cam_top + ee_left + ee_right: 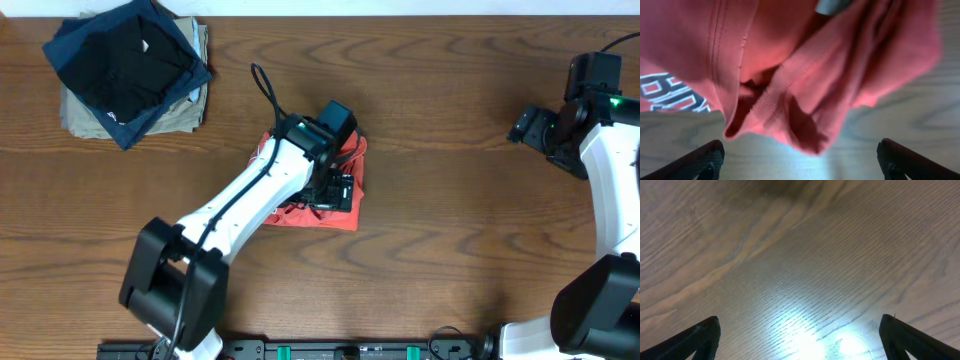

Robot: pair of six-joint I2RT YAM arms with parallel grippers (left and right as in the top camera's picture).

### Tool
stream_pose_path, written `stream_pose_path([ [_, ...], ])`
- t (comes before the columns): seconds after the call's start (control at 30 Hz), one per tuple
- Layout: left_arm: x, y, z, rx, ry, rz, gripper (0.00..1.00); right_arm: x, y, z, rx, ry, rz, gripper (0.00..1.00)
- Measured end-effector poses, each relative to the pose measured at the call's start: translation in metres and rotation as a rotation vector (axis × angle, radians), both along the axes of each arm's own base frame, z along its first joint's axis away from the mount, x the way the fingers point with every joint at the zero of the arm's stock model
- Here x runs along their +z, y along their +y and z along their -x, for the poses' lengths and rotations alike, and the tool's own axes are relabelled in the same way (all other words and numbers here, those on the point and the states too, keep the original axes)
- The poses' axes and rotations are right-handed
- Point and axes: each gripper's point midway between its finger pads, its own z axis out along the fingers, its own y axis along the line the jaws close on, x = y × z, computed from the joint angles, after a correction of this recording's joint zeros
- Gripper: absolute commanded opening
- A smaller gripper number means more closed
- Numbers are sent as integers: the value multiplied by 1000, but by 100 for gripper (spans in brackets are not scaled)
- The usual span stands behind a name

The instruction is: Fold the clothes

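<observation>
left jaws: wide open, nothing held, over bunched coral-red T-shirt [340, 216] | right jaws: wide open, nothing held, over wood surface [800, 255], well apart

The T-shirt [850, 70] is seen as soft, matt knitted cloth with stitched seams. The table [790, 245] is shown as smooth, grained wood, and light is reflected glossily from it.
</observation>
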Motion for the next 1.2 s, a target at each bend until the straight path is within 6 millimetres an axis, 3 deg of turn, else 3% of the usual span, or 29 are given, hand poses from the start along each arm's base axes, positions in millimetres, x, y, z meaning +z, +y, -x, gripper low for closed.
stream_pose_path([
  [0.2, -22, 8, -6, 46, 36, -41, 85, 0, 0, 0, 0, 0, 0, 99],
  [0.33, -27, 6, -8, 54, 35, -39, 61, 0, 0, 0, 0, 0, 0, 99],
  [0.47, -27, 6, -10, 52, 31, -38, 51, 0, 0, 0, 0, 0, 0, 99],
  [0.57, -27, 6, -10, 54, 31, -37, 32, 0, 0, 0, 0, 0, 0, 99],
  [0.67, -27, 6, -9, 51, 33, -38, 6, 0, 0, 0, 0, 0, 0, 99],
  [0.87, -26, 1, -6, 51, 52, -11, 6, 0, 0, 0, 0, 0, 0, 99],
  [1.2, -17, -25, 8, -2, 68, 66, 6, 0, 0, 0, 0, 0, 0, 99],
])
